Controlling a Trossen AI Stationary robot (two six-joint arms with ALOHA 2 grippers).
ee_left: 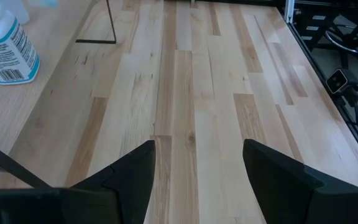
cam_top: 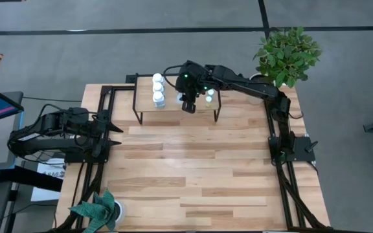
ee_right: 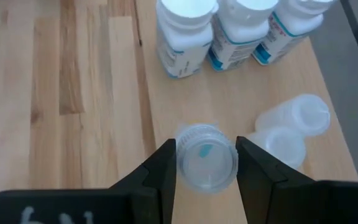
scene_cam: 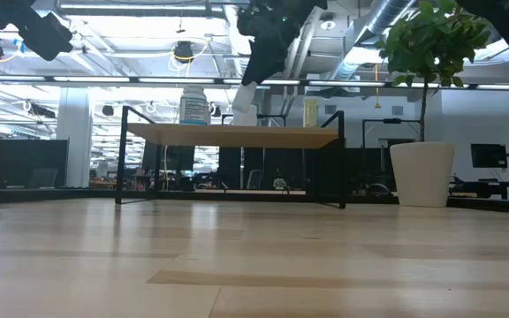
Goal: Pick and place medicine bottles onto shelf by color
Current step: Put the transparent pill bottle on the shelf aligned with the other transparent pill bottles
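Observation:
The shelf (cam_top: 173,83) stands at the table's far side, its light top on black legs (scene_cam: 237,134). Three white bottles (cam_top: 157,89) stand in a row on its left part (ee_right: 229,31). Two translucent bottles (ee_right: 294,127) stand on its right part (cam_top: 209,96). My right gripper (cam_top: 188,103) is over the shelf's middle, shut on another small pale bottle (ee_right: 206,163). My left gripper (cam_top: 114,134) is open and empty (ee_left: 197,155) above the table's left side. My right gripper pinches the small pale bottle between its two fingers (ee_right: 163,168), on two opposite sides of its top (ee_right: 182,163). The fingers come from above, pointing down. The bottle is upright below them (scene_cam: 245,106), its base at the shelf top; touching or just above, I cannot tell.
A plant in a white pot (cam_top: 283,52) stands at the table's far right corner. A second plant (cam_top: 99,210) sits at the near left corner. Bare wooden tabletop (cam_top: 206,168) lies between the shelf and the near edge.

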